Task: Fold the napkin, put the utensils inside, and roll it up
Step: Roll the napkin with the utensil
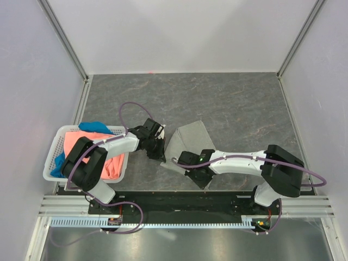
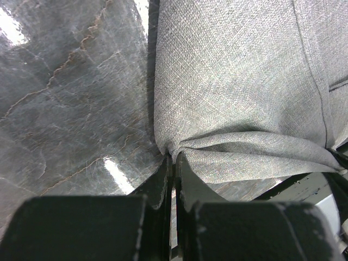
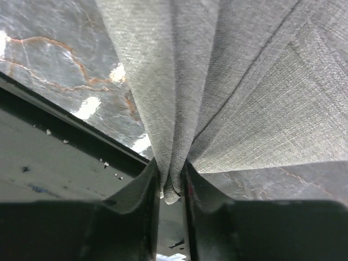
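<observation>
The light grey napkin (image 1: 187,142) lies partly lifted in the middle of the dark table. My left gripper (image 1: 157,149) is shut on its left corner; in the left wrist view the napkin (image 2: 239,81) bunches into the closed fingertips (image 2: 173,157). My right gripper (image 1: 200,175) is shut on the near corner; in the right wrist view the napkin (image 3: 228,81) hangs in folds pinched between the fingers (image 3: 172,179). The utensils are out of view.
A white basket (image 1: 51,160) at the left holds a coral-orange cloth (image 1: 92,142) and a blue cloth (image 1: 93,126). The black mounting rail (image 1: 179,200) runs along the near edge. Grey walls enclose the table on three sides.
</observation>
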`<state>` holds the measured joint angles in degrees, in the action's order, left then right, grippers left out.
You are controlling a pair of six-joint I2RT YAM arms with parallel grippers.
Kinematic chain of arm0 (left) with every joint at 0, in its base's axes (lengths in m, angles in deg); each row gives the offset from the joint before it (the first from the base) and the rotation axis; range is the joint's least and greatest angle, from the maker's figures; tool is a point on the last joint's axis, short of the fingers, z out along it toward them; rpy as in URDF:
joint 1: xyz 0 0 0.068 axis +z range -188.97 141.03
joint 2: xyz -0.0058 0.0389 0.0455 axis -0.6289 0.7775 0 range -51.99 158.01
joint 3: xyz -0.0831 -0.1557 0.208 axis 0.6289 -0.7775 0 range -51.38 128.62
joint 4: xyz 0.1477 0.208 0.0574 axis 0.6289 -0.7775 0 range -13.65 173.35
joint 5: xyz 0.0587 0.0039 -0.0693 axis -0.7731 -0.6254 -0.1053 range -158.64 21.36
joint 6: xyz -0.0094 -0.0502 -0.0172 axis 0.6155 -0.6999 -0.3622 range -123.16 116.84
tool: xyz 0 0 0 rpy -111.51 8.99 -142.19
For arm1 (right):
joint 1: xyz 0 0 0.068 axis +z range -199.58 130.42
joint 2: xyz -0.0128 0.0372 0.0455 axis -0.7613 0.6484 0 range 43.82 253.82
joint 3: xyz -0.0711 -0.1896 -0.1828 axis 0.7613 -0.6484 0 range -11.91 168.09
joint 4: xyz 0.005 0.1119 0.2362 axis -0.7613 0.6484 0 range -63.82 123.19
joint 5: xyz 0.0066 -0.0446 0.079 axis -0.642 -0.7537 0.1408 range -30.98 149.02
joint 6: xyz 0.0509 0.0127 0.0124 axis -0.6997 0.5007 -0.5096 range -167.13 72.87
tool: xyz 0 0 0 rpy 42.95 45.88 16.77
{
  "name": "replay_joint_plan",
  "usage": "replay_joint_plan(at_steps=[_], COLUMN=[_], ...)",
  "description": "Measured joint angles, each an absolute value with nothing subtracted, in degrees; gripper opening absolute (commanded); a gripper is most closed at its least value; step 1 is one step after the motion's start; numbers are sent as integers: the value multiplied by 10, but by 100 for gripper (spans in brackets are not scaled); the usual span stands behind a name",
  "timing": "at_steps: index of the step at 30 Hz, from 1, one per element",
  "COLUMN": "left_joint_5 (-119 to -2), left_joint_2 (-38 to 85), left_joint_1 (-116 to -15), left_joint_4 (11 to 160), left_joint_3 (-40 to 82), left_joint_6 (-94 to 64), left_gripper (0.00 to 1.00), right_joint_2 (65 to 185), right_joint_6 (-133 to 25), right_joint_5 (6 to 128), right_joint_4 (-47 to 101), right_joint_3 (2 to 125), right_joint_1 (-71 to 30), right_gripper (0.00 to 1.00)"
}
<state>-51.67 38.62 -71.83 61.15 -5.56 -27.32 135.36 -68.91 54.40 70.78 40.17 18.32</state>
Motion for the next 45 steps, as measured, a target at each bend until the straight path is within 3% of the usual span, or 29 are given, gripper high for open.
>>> replay_joint_plan(at_steps=[13,18,23,26,34,39,45], left_joint_5=[-517,-516,-516,-516,-515,-514,-514], left_joint_2=[393,400,401,401,401,403,404], left_joint_1=[-718,-718,-718,-718,-717,-717,-717], left_joint_4=[602,592,590,590,590,589,587], left_joint_3=[-47,-38,-36,-36,-36,-35,-34], left_joint_6=[-267,-266,-266,-266,-266,-265,-265], left_gripper=[2,2,2,2,2,2,2], right_joint_2=[1311,1324,1313,1287,1231,1270,1314], right_joint_6=[-644,-665,-682,-686,-685,-686,-686], right_joint_5=[842,888,870,839,811,822,837], right_joint_4=[621,611,641,673,707,709,706], right_joint_3=[309,296,314,351,442,430,394], right_joint_1=[-37,-83,-89,-89,-53,16,26], right_gripper=[18,30,57,60,59,59,59])
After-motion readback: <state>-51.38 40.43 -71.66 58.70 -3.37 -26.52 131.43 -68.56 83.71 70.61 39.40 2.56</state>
